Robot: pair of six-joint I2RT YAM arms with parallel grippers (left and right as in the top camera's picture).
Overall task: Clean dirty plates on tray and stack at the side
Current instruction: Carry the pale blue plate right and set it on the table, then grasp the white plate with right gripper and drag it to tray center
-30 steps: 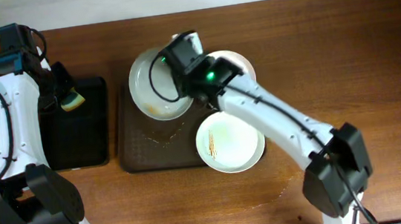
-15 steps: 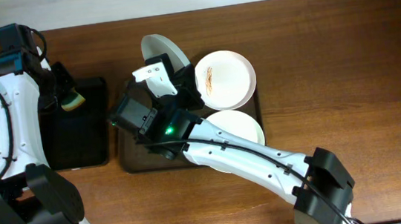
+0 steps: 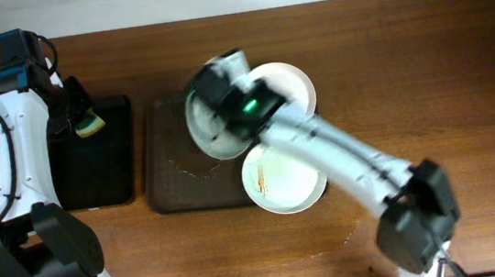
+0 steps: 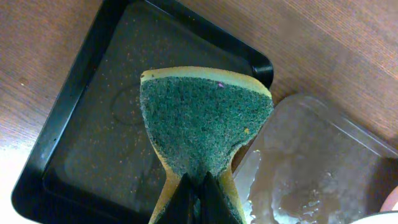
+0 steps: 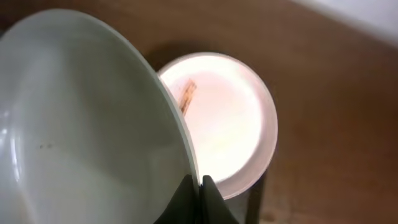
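The right end effector pinches the rim of a lifted, tilted plate above the tray. The left end effector, pinching a sponge, hovers over the black tray, well left of that plate.

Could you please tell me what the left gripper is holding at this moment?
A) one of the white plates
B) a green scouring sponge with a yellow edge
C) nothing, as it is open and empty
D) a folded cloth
B: in the left wrist view the sponge, its green face toward the camera, is pinched in the left gripper above the black tray.
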